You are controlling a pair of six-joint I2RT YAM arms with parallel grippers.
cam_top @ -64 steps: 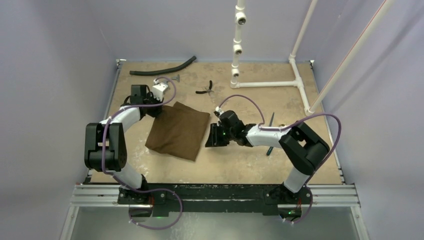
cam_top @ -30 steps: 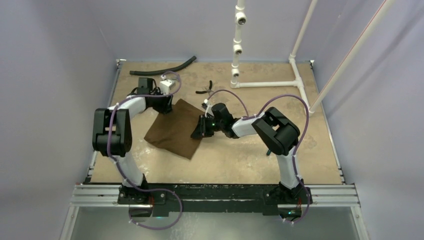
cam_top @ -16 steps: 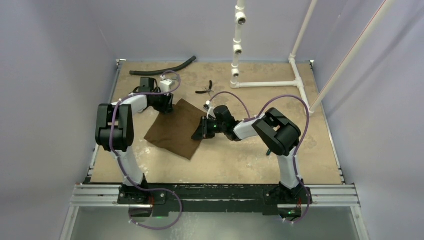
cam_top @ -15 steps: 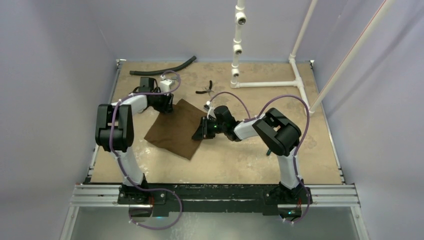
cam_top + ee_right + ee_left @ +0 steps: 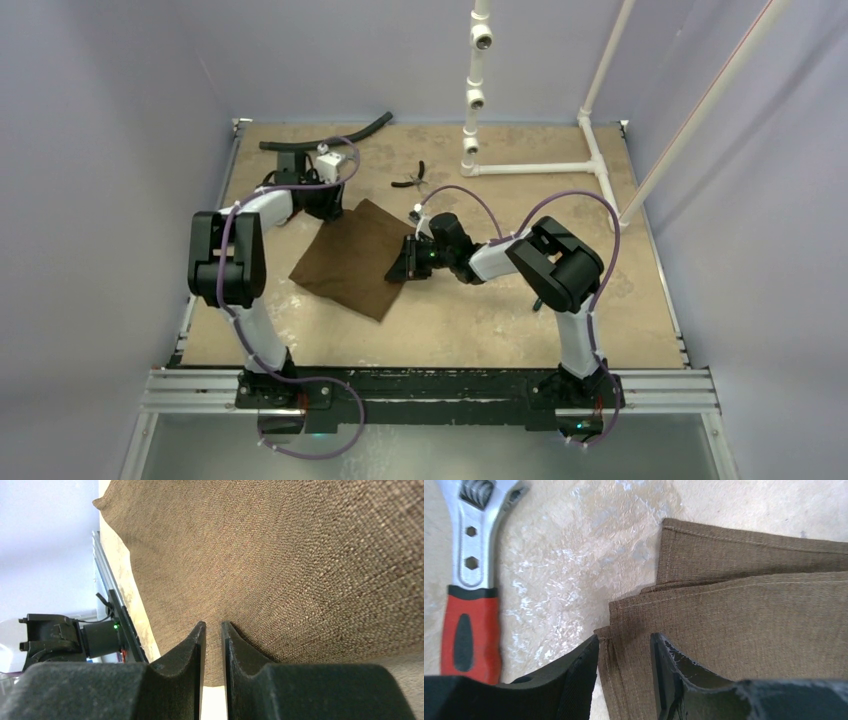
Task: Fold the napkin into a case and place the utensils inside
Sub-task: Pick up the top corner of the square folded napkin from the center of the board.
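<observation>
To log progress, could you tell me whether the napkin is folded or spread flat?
Folded: the napkin shows several stacked hemmed edges at its corner.

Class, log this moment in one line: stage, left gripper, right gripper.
stage: folding napkin | left gripper: open, astride napkin corner | right gripper: slightly open at napkin edge

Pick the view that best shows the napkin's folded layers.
Left wrist: the napkin corner shows stacked hemmed edges up close. Top shows its whole outline but no layers; right wrist shows mostly close-up weave.
</observation>
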